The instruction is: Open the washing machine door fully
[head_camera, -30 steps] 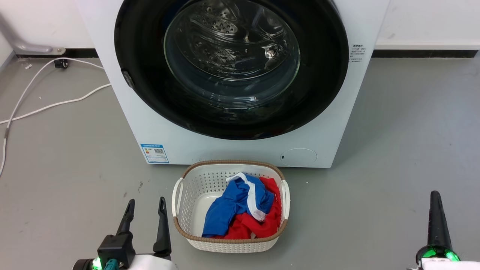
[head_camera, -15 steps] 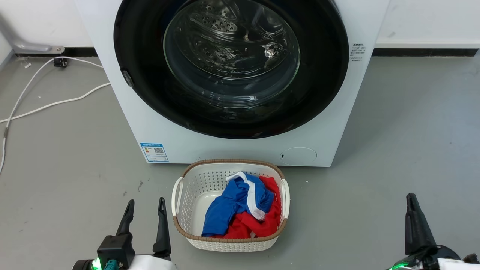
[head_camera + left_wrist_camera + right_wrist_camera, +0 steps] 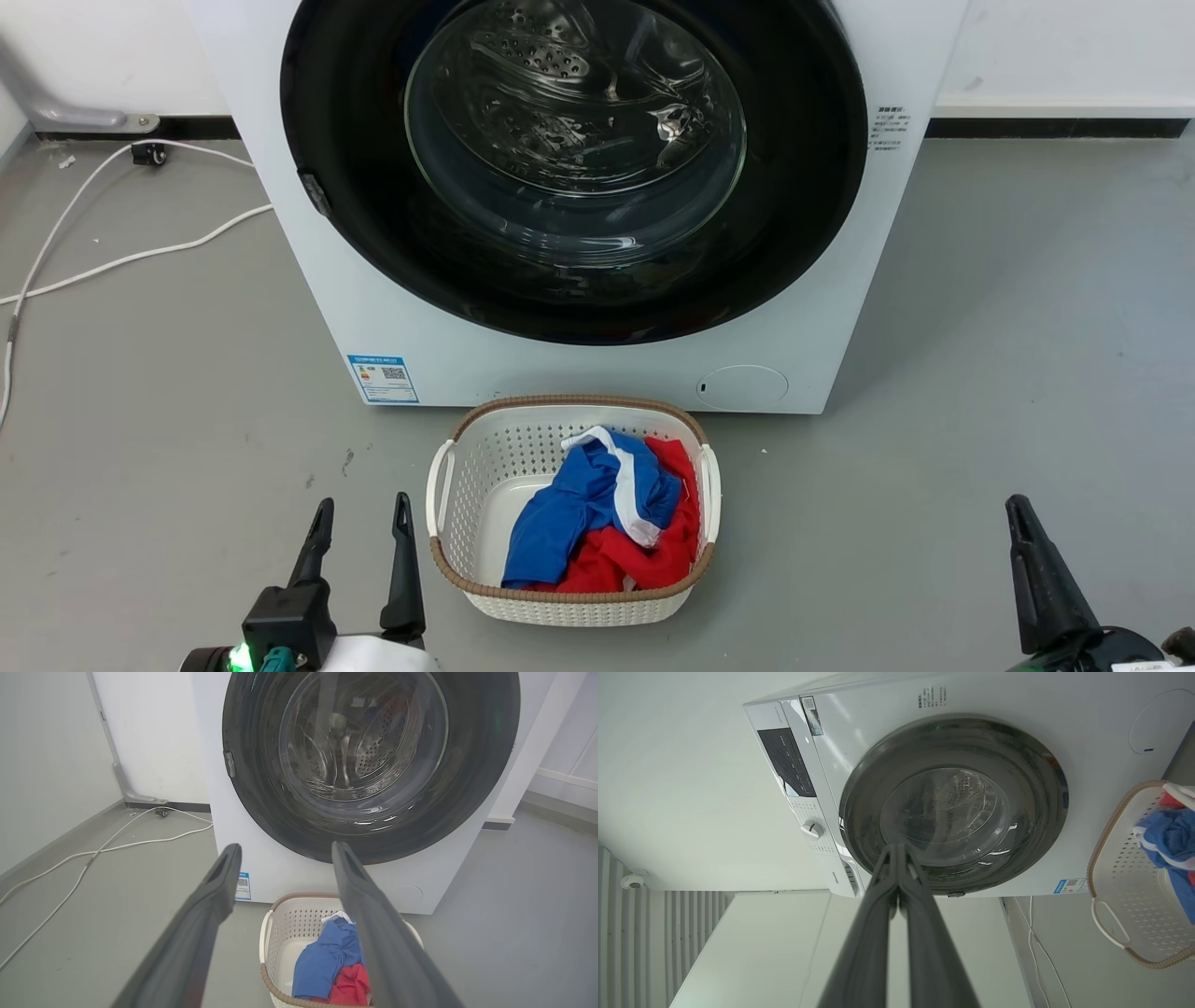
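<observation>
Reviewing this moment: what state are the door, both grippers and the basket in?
washing machine door: closed, flush against the washing machine.
left gripper: open, empty.
right gripper: shut, empty.
laundry basket: upright, partly filled with blue and red clothes.

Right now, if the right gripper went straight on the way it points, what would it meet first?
Most likely the washing machine door: the right gripper, fingers shut, points at its black rim near the glass. The way there looks free, though depth is unclear.
</observation>
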Available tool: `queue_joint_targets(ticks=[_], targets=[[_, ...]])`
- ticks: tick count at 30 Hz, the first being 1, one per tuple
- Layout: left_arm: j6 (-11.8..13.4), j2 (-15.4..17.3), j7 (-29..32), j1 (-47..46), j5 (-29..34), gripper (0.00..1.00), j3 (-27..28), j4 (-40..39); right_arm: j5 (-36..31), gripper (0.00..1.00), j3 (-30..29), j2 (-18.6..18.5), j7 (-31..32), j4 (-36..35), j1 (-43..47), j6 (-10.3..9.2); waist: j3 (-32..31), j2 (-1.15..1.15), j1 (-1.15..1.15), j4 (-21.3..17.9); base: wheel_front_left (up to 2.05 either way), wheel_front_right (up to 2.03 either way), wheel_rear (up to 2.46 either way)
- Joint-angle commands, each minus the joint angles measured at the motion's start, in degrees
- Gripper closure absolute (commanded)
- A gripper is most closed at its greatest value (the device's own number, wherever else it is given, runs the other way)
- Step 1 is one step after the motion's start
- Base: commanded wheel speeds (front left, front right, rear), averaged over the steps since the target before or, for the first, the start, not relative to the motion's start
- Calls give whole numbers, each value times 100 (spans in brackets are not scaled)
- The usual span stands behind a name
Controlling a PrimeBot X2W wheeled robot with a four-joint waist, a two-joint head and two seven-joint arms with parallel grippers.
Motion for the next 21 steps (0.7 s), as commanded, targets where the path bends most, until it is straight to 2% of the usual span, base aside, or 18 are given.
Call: queue_joint_targets(ticks=[1,14,21], targets=[[24,-9,-16,23,40,0,-2,-9,-40,100,10,1,24,15,25,0,0,0,0,3,0,0,0],[81,-8,-16,-28,92,0,12,-53,-164,100,115,1,-32,48,-233,0,83,0,0,-23,0,0,0],[134,-8,-16,-196,154,0,4,-115,-400,100,-333,-64,49,183,-947,0,330,0,0,-21,0,0,0]])
